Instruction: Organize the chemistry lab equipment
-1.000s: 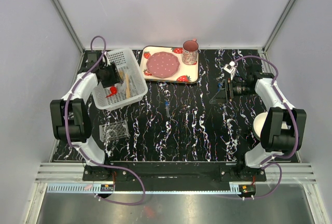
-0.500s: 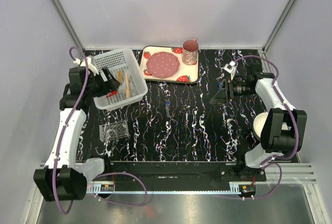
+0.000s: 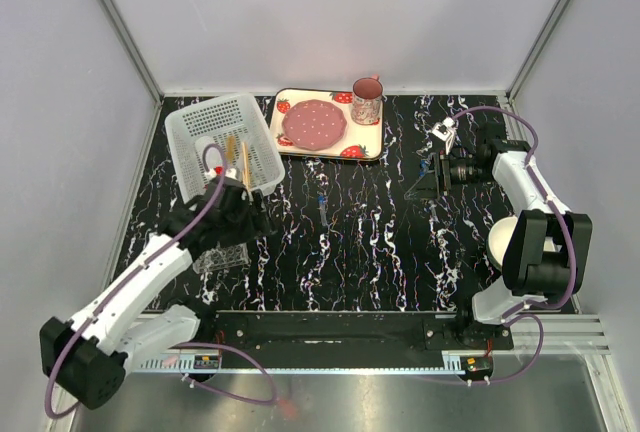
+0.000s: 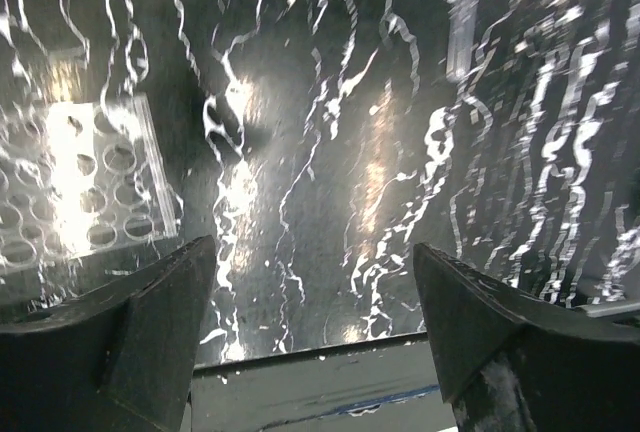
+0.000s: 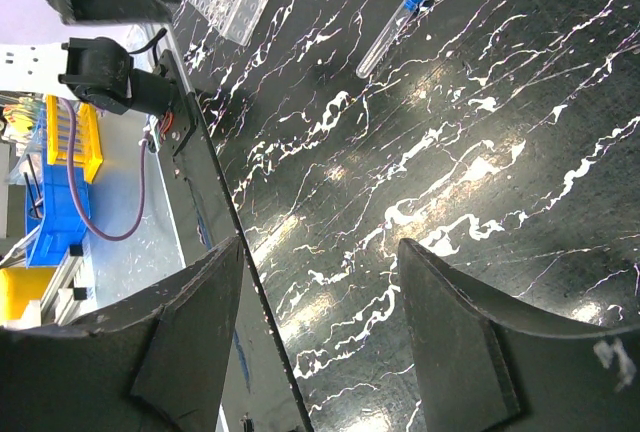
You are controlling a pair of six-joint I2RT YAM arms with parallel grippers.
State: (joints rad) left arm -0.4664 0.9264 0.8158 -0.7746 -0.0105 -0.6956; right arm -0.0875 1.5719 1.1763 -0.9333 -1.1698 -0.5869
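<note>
Left wrist shows left pincer spread wide, holding nothing.

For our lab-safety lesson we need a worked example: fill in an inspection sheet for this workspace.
Surface: black white-veined table, glare patches.
Job's things: wooden sticks in white basket; tube rack and blue-capped tube lying on table.
Clutter: strawberry tray with pink plate and mug; cream bowl near the right edge.
Grippers: left gripper open, empty; right gripper open, empty.
Cables: purple cables in loose loops.
Surroundings: plain grey walls.
</note>
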